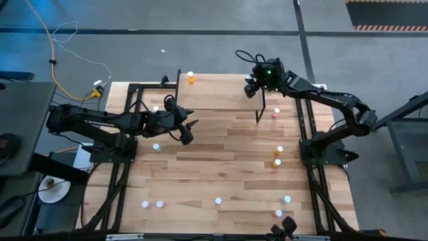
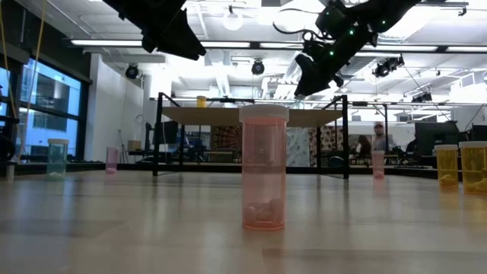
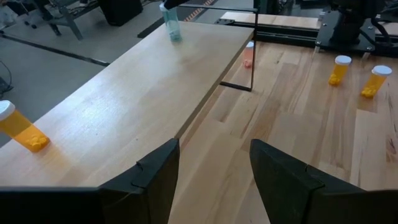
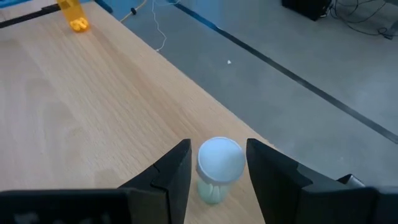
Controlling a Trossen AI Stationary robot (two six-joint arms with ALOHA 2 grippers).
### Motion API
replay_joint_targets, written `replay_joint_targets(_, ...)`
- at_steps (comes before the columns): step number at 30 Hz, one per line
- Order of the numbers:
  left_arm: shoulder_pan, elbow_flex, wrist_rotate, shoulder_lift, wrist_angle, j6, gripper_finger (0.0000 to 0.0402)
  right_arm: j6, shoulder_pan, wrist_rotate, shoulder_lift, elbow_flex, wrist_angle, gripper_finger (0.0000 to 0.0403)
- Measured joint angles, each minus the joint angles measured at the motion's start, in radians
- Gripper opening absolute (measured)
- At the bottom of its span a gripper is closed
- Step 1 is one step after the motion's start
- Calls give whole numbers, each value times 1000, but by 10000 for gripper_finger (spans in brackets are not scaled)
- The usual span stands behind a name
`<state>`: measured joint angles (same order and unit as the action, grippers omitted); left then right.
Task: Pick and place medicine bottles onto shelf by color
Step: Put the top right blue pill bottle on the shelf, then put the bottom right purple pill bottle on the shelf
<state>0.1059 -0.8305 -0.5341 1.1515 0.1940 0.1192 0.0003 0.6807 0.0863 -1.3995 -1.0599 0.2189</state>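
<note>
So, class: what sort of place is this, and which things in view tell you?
Probably a robotics lab or workshop: two robot arms mounted at a wooden table, cables across a bare grey floor, and ceiling strip lights over desks in the open room behind.

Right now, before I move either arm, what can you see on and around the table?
table: one, light wood, under both arms
shelf: one, light wood on black legs, far middle of the table
orange bottle: one, left end of the shelf
teal bottle: one, white cap, right end of the shelf
orange pair: two, on the table near its right edge
pink bottle: one, on the table by the shelf's right leg
other bottles: seven, scattered on the table, colours unclear from above
left gripper: open, empty, over the table by the shelf's left end
right gripper: open, straddling the teal bottle
</note>
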Motion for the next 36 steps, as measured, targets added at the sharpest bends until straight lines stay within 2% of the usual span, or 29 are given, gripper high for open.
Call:
replay_joint_targets(18, 0, 0, -1, 0, -1, -25, 188, 0, -13, 10, 68, -1, -7, 147)
replay_joint_targets(36, 0, -1, -1, -35, 5, -31, 194, 26, -219, 1, 208, -1, 59, 147)
